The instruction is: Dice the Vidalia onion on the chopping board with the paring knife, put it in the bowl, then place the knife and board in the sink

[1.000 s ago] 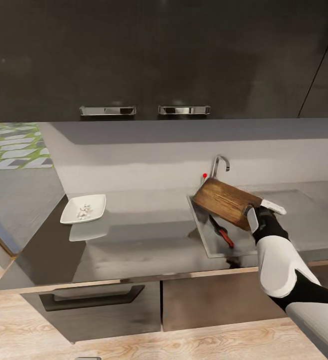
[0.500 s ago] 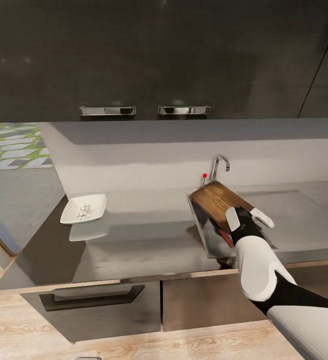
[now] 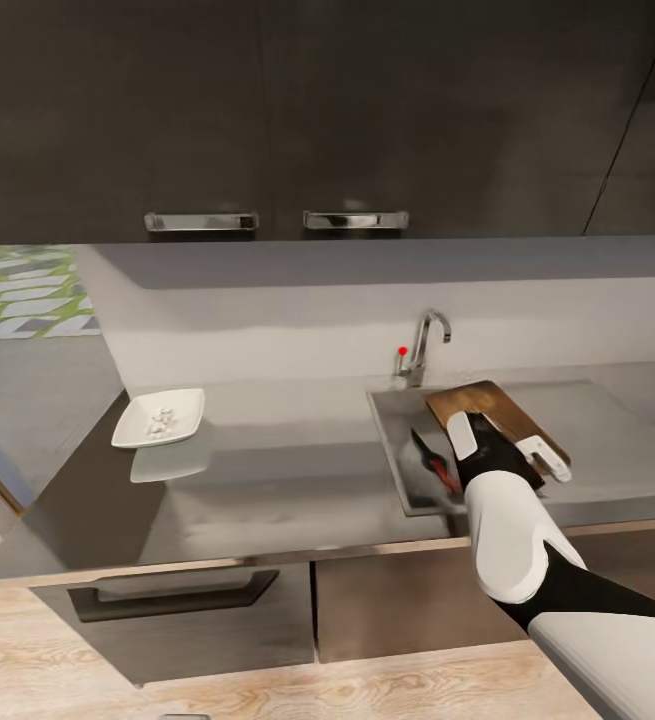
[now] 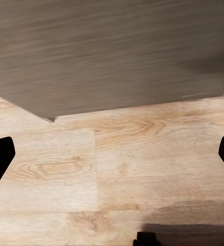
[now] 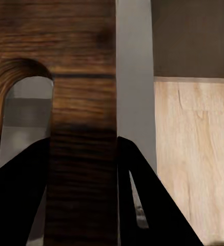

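Note:
My right gripper [image 3: 504, 446] is shut on the near edge of the dark brown chopping board [image 3: 479, 401], which lies tilted over the right side of the sink [image 3: 399, 418]. Up close in the right wrist view, the chopping board [image 5: 83, 77] with its slot hole sits between the dark fingers [image 5: 147, 200]. The paring knife [image 3: 441, 468], red-handled, lies in the basin to the left of my wrist. On the countertop [image 3: 287, 470] at the left stands the white bowl [image 3: 185, 402] holding the diced onion [image 3: 157, 421]. Over the wooden floor, my left gripper [image 4: 112, 159] hangs open.
A curved steel tap [image 3: 425, 342] with a red knob [image 3: 402, 351] stands behind the sink. Dark wall cabinets [image 3: 267, 120] with steel handles hang above. Dark cabinet fronts [image 3: 207, 610] close the counter's front, and the drainboard [image 3: 617, 440] stretches right.
My right gripper has carried the chopping board lower and to the right over the sink, uncovering more of the basin and the knife. The head view has shifted slightly.

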